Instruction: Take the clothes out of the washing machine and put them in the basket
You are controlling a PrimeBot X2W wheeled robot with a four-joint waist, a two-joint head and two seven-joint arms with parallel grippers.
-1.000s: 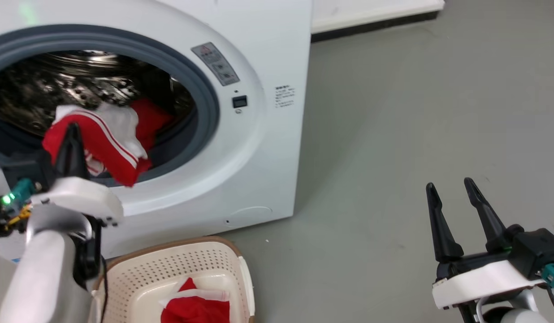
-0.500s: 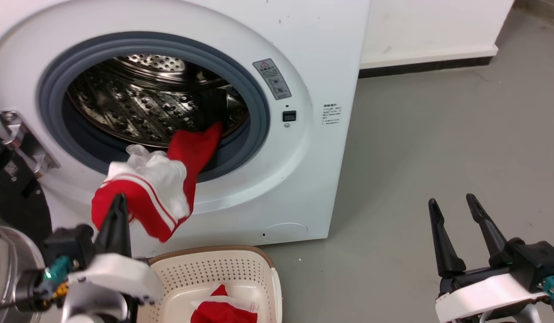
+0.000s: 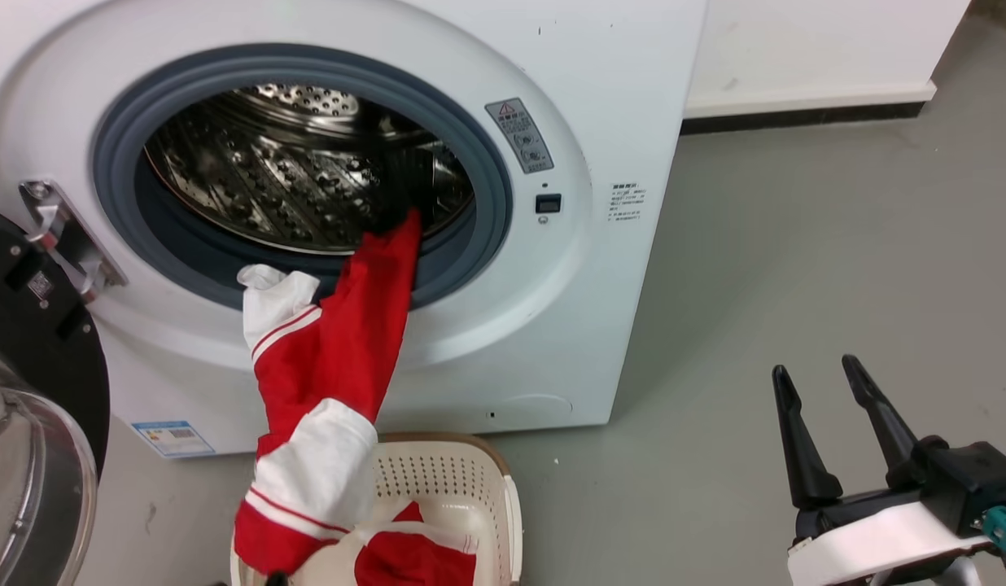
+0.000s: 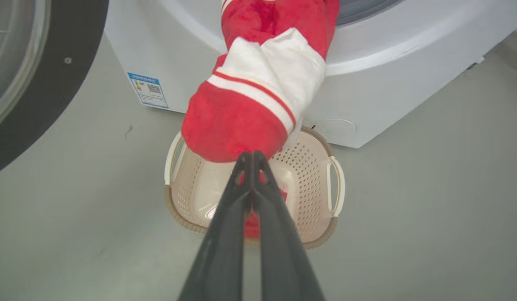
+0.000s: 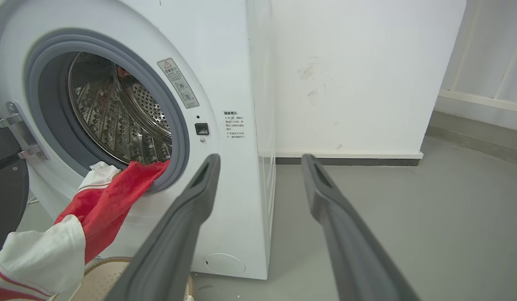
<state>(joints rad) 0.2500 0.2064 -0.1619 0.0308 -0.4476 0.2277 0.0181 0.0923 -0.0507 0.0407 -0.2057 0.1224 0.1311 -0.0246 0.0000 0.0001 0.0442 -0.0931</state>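
Left end effector: fingers pressed together, pinching lower end of red garment, centre of left wrist frame, above basket. Garment runs from my pinch up to porthole, tail draped over grey seal into drum, centre of head frame. I'd pull away from washing machine until tail slips free, then lower and release once bulk hangs inside rim. Another red piece lies in basket. Right end effector, lower right: spread wide, empty.
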